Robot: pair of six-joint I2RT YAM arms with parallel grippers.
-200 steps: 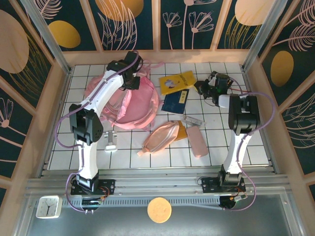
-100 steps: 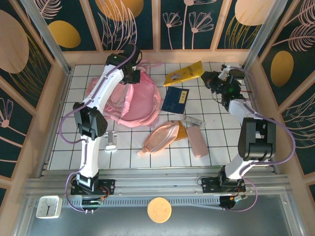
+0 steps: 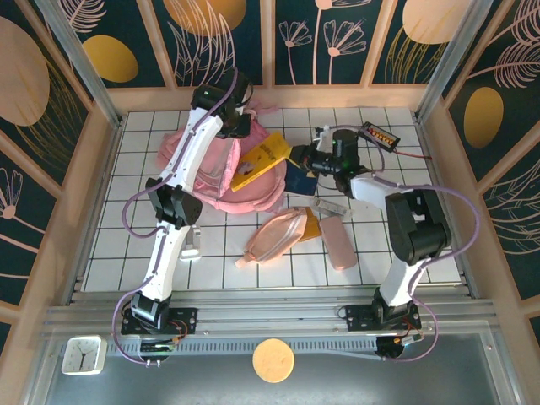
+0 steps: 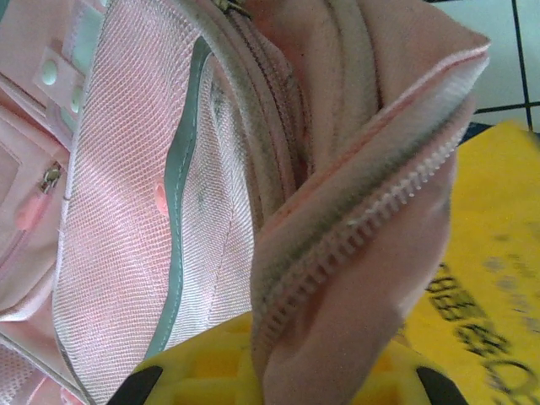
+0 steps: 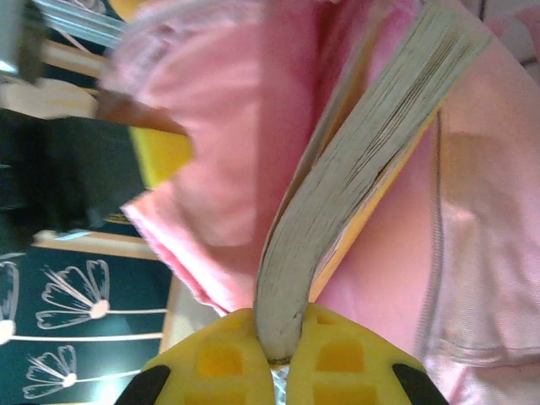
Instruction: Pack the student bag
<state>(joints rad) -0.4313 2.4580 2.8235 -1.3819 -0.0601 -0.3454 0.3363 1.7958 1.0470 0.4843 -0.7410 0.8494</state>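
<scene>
White tiles cover the table, ringed by dark flowered walls. Toward the back left, the left gripper (image 3: 234, 120) is pinched tight on the zippered rim of the student bag (image 3: 226, 181), lifting its mouth open. The right gripper (image 3: 309, 159) is clamped on the edge of a yellow book (image 3: 263, 160), whose far end sits at that opening, seemingly partway in. Just beside it lies a dark blue book (image 3: 297, 177). Nearer the arms' bases, a peach pouch (image 3: 278, 234) and a slim pink case (image 3: 337, 242) lie on the tiles. Packing looks barely begun: one book is going in, and at least three items remain outside.
</scene>
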